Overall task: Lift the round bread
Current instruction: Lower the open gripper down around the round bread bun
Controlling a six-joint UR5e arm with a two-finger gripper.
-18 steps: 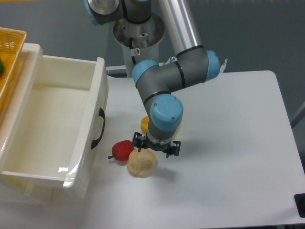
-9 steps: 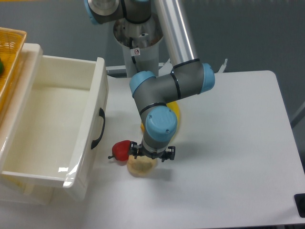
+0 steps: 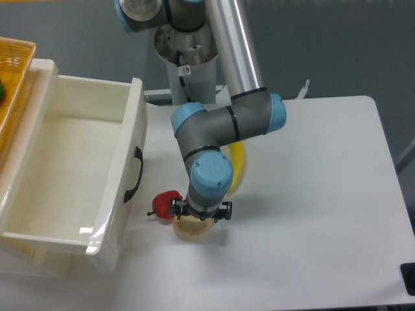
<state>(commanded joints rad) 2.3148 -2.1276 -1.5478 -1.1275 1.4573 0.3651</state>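
The round bread [image 3: 192, 229] is a pale beige bun lying on the white table, and only its lower half shows below the arm's wrist. My gripper [image 3: 197, 220] points straight down onto the bun, its black fingers in view below the wrist at the bun's top. The fingers are spread, not closed on the bread. The red pepper [image 3: 165, 203] lies just left of the bun, touching or nearly touching it.
A yellow banana [image 3: 237, 165] shows behind the arm's forearm. A white open drawer [image 3: 123, 168] with a black handle [image 3: 134, 173] stands to the left. An orange basket [image 3: 13, 61] sits at the top left. The table's front edge runs well below the bun.
The wrist has moved left and down over the bun, covering more of it. The bun and red pepper stay in place. More of the yellow banana shows behind the arm.
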